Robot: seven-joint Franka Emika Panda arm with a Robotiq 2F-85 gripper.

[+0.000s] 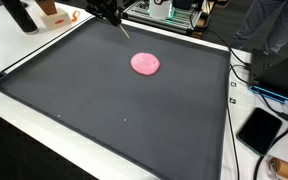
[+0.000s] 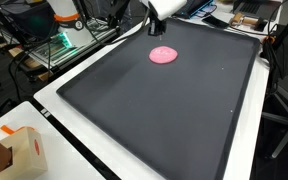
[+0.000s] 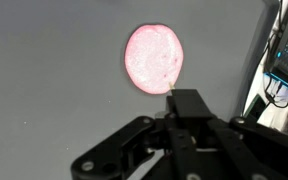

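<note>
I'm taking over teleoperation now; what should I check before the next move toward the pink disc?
1. Disc fully in the wrist view: ok.
2. Disc lying flat on the mat, away from its edges: ok.
3. End effector pointed at the disc: ok, disc lies just ahead.
4. End effector apart from the disc: ok in both exterior views.
5. Jaws open or shut: nearly shut.
</note>
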